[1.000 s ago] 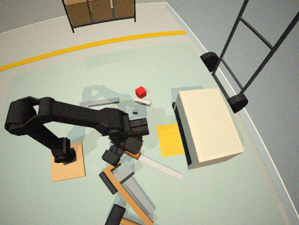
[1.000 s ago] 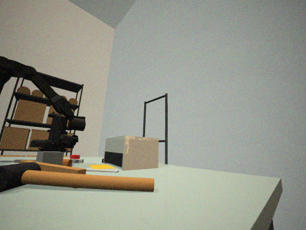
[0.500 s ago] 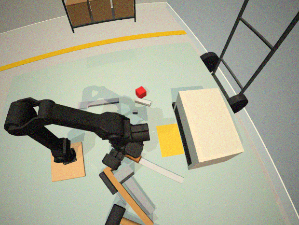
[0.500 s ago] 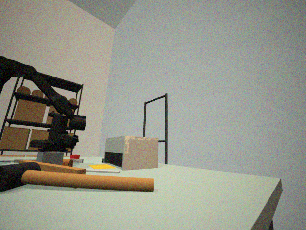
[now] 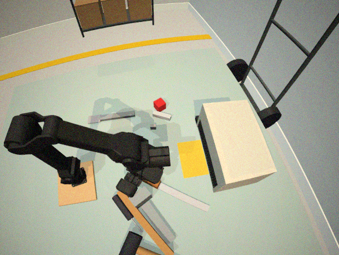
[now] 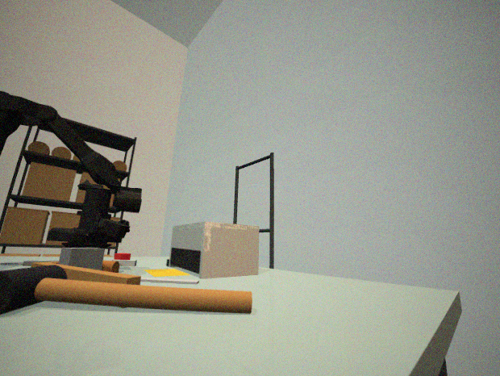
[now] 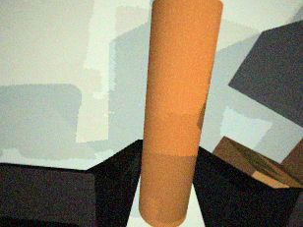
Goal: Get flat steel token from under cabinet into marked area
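My gripper [image 5: 142, 178] [image 7: 165, 147] is shut on the round orange handle [image 7: 182, 87] [image 5: 153, 183] [image 6: 110, 265] of a tool with a long flat pale blade [image 5: 185, 196]. The blade points toward the near side of the cabinet [image 5: 238, 139] [image 6: 230, 250], its far end short of the near front corner and outside the marked area. The yellow marked area [image 5: 191, 158] [image 6: 165, 272] lies in front of the cabinet's dark lower opening [image 5: 206, 153] [image 6: 185, 260]. The steel token cannot be made out in any view.
A red cube [image 5: 159, 104] [image 6: 122, 256], a white block [image 5: 162, 115], a small grey block [image 5: 153, 126] and a long grey bar [image 5: 117, 115] lie beyond the arm. An orange-handled tool [image 5: 147, 223] and black-gripped pieces [image 5: 130, 242] lie at the near side.
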